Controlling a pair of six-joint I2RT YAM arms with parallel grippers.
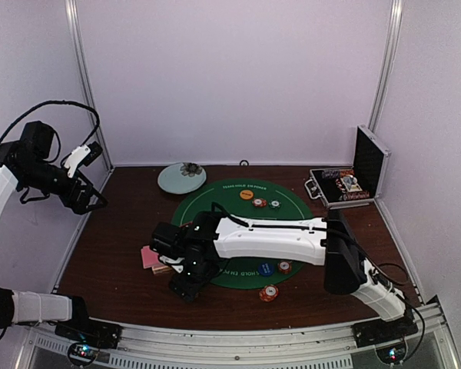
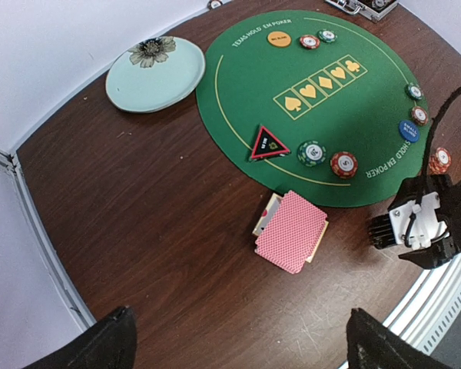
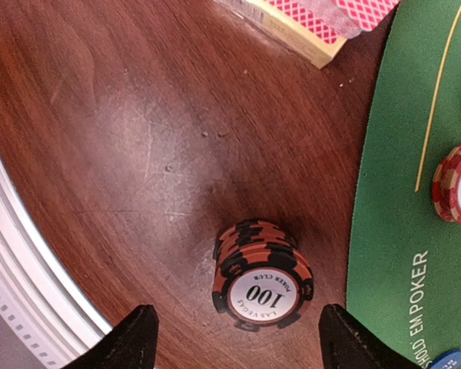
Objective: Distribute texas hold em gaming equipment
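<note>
While the right claw [image 3: 238,315] hangs open over the stack of orange-and-black striped round poker chips [image 3: 261,273], nothing's gripped. Stack sits on the brown wooden table [image 3: 100,115], just off the green felt mat [image 3: 392,154]. Pickup step, I'd say; next: lower, close w/o toppling it; left claw [image 2: 240,319] wide open.

White-shelled arms [image 1: 276,240], black joints [image 1: 342,265], looping black cables [image 1: 61,102]

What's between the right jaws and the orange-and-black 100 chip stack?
Nothing visible: the orange-and-black chip stack stands alone on the brown wooden table, framed by the right gripper's open jaws; the pink-backed cards lie beyond it.
</note>
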